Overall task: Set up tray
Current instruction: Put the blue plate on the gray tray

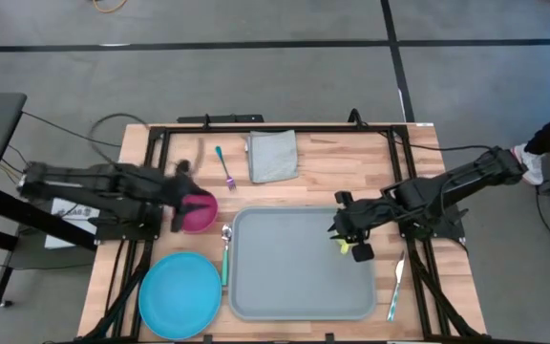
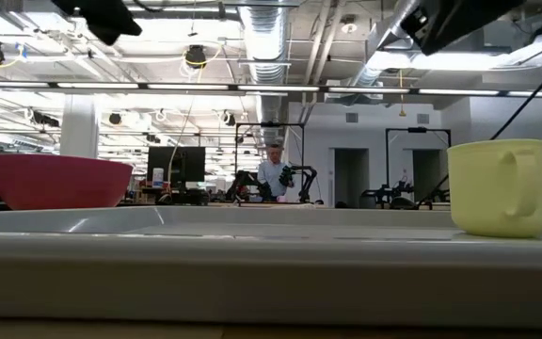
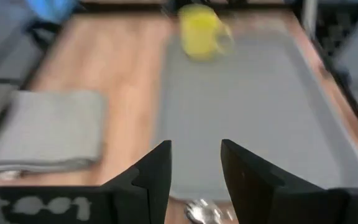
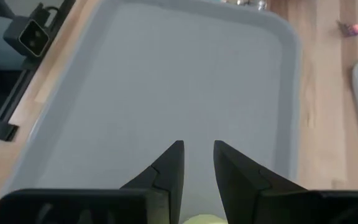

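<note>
Yellow mug [image 1: 360, 250] near tray [image 1: 294, 277] right rim, both tools [image 3: 194, 163] [image 4: 197, 163] apart, gripping nothing

Tray [image 1: 285, 272] mostly clear — mug [image 1: 360, 251] blocks right edge.

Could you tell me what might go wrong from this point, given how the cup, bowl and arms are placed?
1. The right gripper hangs open just above the yellow cup, which sits near the tray edge; a careless retreat could tip it.
2. The left gripper is high above the pink bowl, which sits off the tray beside the spoon; a sloppy grab might shove both.
</note>
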{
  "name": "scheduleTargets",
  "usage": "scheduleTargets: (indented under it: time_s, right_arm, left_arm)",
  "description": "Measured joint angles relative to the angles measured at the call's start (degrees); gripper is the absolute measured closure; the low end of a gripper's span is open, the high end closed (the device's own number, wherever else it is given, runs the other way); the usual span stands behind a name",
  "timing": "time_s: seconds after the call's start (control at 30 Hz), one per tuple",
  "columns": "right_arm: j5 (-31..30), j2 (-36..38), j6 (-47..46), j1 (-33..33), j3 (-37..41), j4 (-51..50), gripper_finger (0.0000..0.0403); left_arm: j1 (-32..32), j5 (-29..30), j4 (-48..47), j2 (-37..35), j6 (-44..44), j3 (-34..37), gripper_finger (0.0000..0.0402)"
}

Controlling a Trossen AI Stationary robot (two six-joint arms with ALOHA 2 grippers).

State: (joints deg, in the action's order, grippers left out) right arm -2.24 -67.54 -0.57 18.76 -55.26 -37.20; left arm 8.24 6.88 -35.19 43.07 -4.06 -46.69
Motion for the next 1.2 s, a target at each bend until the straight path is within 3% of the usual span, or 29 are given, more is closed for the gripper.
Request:
scheduleTargets:
  time_s: [0.27, 0.5, 0.83, 1.2]
  right_arm:
    - [2.39, 0.1, -0.49, 0.0, 0.15, -0.45, 0.0321]
    - [2.39, 0.07, -0.49, 0.0, 0.15, -0.47, 0.0321]
    - [2.39, 0.05, -2.51, 0.0, 0.12, -0.38, 0.0321]
    - [2.39, 0.05, -4.55, 0.0, 0.08, -0.28, 0.0321]
  left_arm:
    - [14.23, -1.17, -8.87, 20.57, 0.74, -8.77, 0.0274]
    - [23.33, -0.16, -12.91, 32.73, -1.02, -11.29, 0.0274]
    - [25.72, -0.48, -11.24, 44.15, -1.05, -11.33, 0.0274]
    - [25.5, -2.33, -11.66, 48.31, 0.43, -11.18, 0.0274]
